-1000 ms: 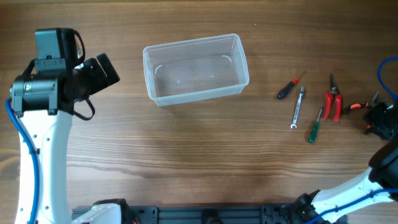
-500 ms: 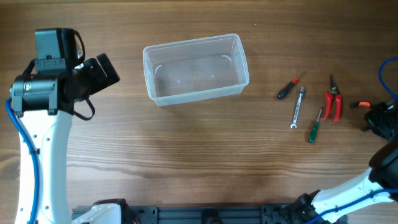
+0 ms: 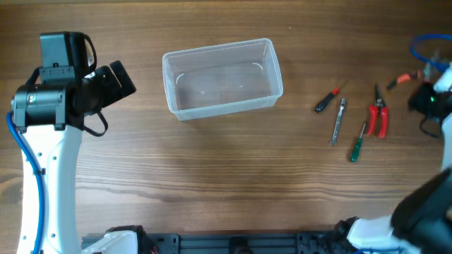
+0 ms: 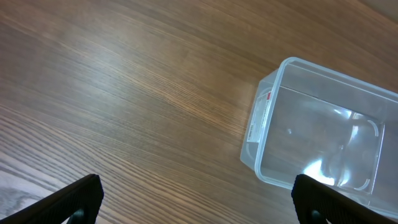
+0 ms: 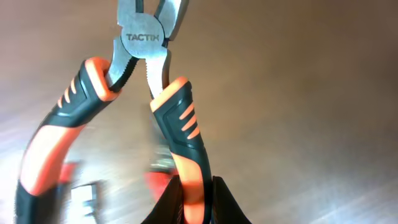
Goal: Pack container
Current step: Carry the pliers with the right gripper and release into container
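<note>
Our right fingers (image 5: 166, 211) clamp one orange-and-black handle of the pliers (image 5: 177, 118); our left fingers (image 4: 74, 202) stand wide apart, gripping nothing, with the clear container (image 4: 256, 134) upright on the tabletop (image 4: 124, 93) ahead of them

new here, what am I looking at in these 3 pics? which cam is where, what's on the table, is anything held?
This is a robot with two arms at a wooden table. Each arm ends in two fingers. One picture looks straight down from above the table. The other two come from a camera on each wrist.

The left arm is at the table's left side. The left fingers are open and hold nothing. That wrist camera sees the clear container, which is empty.

The right fingers are shut on the orange-and-black pliers, near the table's right edge.

Lying on the table to the right of the container are a black screwdriver, a wrench, a green screwdriver and a red-handled tool.
</note>
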Robot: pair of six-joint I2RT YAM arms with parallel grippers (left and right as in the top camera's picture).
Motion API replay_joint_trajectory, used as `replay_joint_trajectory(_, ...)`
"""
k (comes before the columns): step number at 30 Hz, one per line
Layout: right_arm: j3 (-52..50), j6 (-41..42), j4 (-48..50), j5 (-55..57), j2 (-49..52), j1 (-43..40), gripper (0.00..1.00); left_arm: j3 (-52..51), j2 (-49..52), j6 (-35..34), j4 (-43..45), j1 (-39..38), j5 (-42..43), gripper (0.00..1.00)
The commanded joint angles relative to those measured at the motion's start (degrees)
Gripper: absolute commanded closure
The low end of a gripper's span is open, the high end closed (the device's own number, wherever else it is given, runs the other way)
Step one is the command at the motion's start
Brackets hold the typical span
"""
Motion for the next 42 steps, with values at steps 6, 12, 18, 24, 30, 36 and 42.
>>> replay_joint_trajectory(6, 3.19, -22.93, -4.42, -11.39, -14.78, 24.83, 0.96, -0.04, 0.15, -0.74, -0.07, 0.33, -0.11, 0.00)
replay_joint_trajectory(12, 16.37, -18.49, -11.26, -11.72, -12.00, 39.85, 0.96, -0.04, 0.15, -0.74, -0.04, 0.33, -0.11, 0.00)
replay_joint_trajectory(18, 37.59, -29.35, -24.59, -11.65, 5.14, 48.87, 0.96, -0.04, 0.15, -0.74, -0.04, 0.33, -0.11, 0.00)
replay_joint_trajectory(24, 39.80, -37.59, -23.45, -11.67, 16.15, 50.53, 0.96, -0.04, 0.15, -0.74, -0.09, 0.33, -0.09, 0.00)
replay_joint_trajectory(30, 39.80, -39.78, -19.43, -11.28, 24.87, 51.08, 0.96, -0.04, 0.15, -0.76, -0.09, 0.33, -0.04, 0.00)
replay_joint_trajectory(36, 39.80, -40.02, -18.60, -11.26, 32.61, 53.57, 0.96, -0.04, 0.15, -0.74, -0.04, 0.33, 1.62, 0.00)
replay_joint_trajectory(42, 39.69, -41.27, -20.83, -7.06, 38.05, 55.82, 0.96, -0.04, 0.15, -0.74, -0.04, 0.33, 1.64, 0.00)
